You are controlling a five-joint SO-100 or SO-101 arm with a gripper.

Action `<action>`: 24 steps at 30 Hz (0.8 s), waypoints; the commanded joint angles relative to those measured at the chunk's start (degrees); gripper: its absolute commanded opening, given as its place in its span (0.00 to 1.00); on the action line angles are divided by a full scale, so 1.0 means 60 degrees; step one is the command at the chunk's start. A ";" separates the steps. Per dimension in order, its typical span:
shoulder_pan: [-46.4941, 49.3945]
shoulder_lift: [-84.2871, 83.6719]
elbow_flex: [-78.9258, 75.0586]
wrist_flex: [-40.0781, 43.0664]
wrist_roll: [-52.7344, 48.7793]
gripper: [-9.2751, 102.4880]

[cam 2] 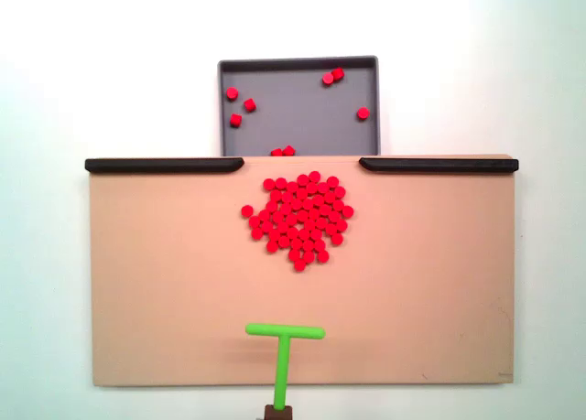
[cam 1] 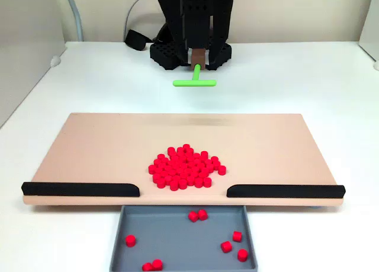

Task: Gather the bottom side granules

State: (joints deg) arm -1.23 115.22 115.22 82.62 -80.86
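The granules (cam 1: 186,166) are small red pellets massed in one dense heap at the middle of a tan board (cam 1: 89,147), just short of the gap between two black strips. In the other fixed view the heap (cam 2: 299,220) lies below that gap. My gripper (cam 1: 198,58) hangs at the far side of the board, shut on the stem of a green T-shaped stick (cam 1: 195,81). The stick's crossbar (cam 2: 285,330) is well apart from the heap, near the board's (cam 2: 165,283) lower edge. The gripper's tip (cam 2: 279,413) peeks in at the bottom edge.
A grey tray (cam 1: 177,236) sits against the board's near edge below the gap and holds several loose red pellets (cam 1: 198,215). Black strips (cam 1: 80,189) (cam 1: 284,191) line that edge on both sides. The arm's black base (cam 1: 189,47) stands behind, on a white table.
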 commanded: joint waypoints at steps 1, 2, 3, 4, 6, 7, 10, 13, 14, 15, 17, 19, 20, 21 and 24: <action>-0.0278 -0.0967 -0.0073 -0.0249 -0.1187 0.08; -0.0278 -0.0967 -0.0073 -0.0249 -0.1187 0.08; -0.0278 -0.0981 -0.0073 -0.0249 -0.1187 0.08; -0.0278 -0.0981 -0.0073 -0.0249 -0.1187 0.08; -0.0278 -0.0996 -0.0073 -0.0249 -0.1187 0.08; -0.0293 -0.0996 -0.0073 -0.0249 -0.1187 0.08; -0.0278 -0.1011 -0.0073 -0.0249 -0.1187 0.08; -0.0264 -0.1011 -0.0073 -0.0249 -0.1187 0.08; -0.0249 -0.1011 -0.0073 -0.0249 -0.1187 0.08; -0.0234 -0.1011 -0.0088 -0.0249 -0.1187 0.08; -0.0220 -0.1011 -0.0103 -0.0249 -0.1201 0.08; -0.0205 -0.1011 -0.0103 -0.0249 -0.1216 0.08; -0.0190 -0.1011 -0.0103 -0.0249 -0.1230 0.08; -0.0190 -0.1011 -0.0117 -0.0249 -0.1245 0.08; -0.0176 -0.1025 -0.0132 -0.0249 -0.1260 0.08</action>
State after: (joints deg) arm -2.81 108.72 115.22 81.39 -88.07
